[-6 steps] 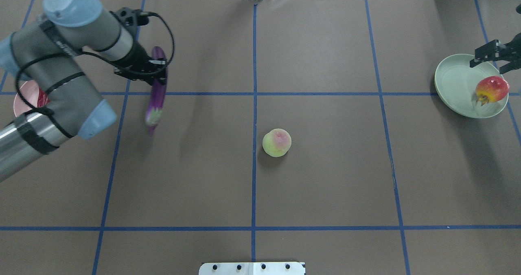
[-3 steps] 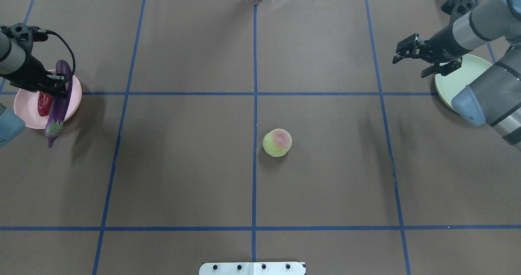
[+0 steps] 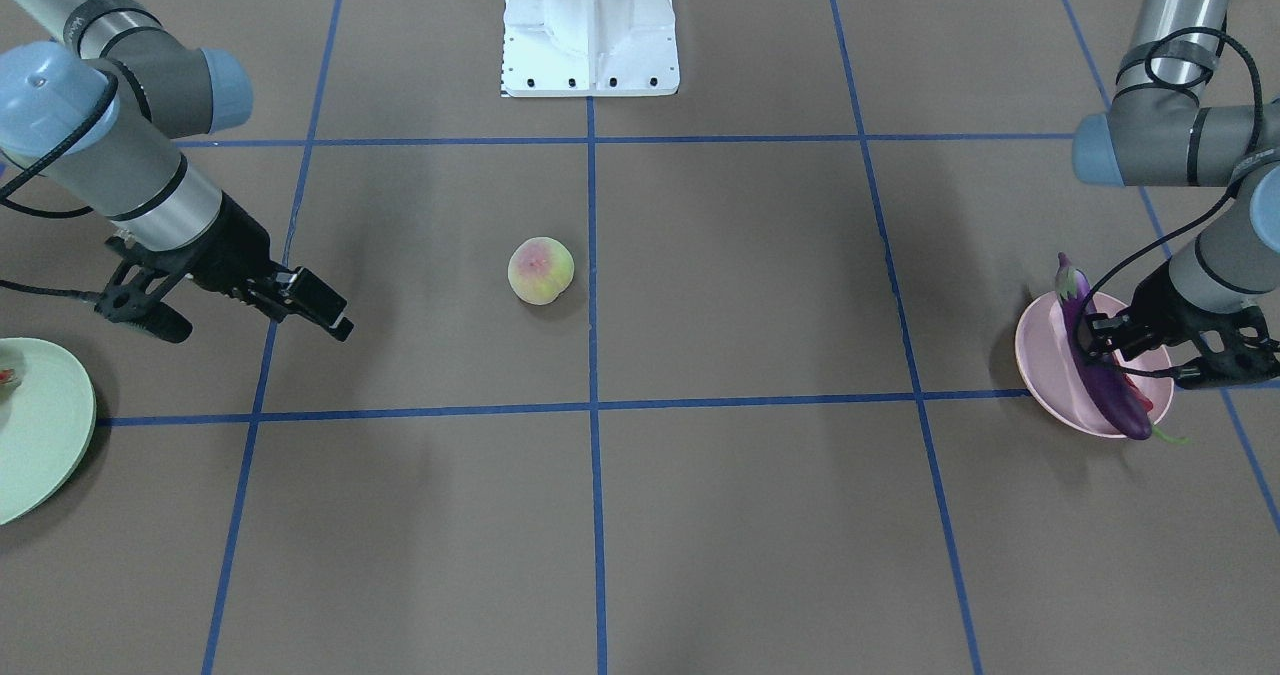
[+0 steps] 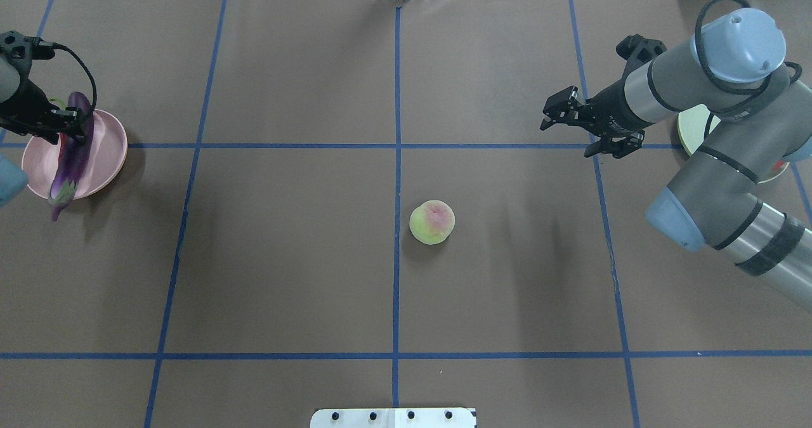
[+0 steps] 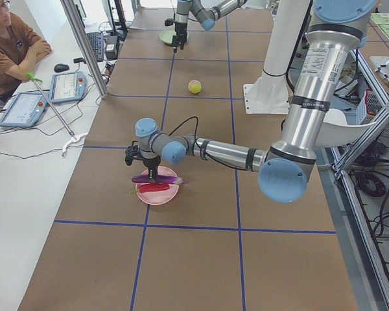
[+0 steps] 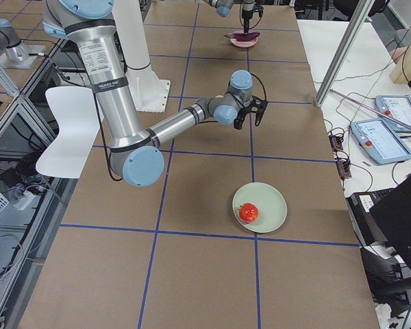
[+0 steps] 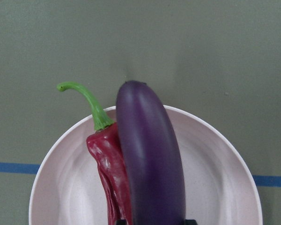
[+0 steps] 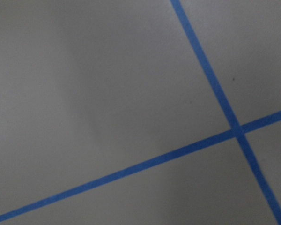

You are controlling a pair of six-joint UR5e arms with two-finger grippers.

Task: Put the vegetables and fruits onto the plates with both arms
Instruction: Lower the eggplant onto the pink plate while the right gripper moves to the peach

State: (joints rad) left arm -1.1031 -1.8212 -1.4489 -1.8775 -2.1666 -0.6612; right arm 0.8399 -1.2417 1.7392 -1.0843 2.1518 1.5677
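Opening, the left hand (image 4: 66,130) releases the eggplant across the pink plate (image 4: 111,149), cap end past the rim, alongside the chili (image 7: 105,159) lying in that plate; the right hand (image 4: 566,137), fingers wide and empty, hangs over the table (image 4: 285,257) well apart from the pink plate, beyond the peach (image 4: 432,222).

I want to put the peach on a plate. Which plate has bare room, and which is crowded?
Green plate: only the red fruit near one rim, the rest bare. Pink plate: crowded; chili and eggplant, the latter being released by the left pincer, fill much of it.
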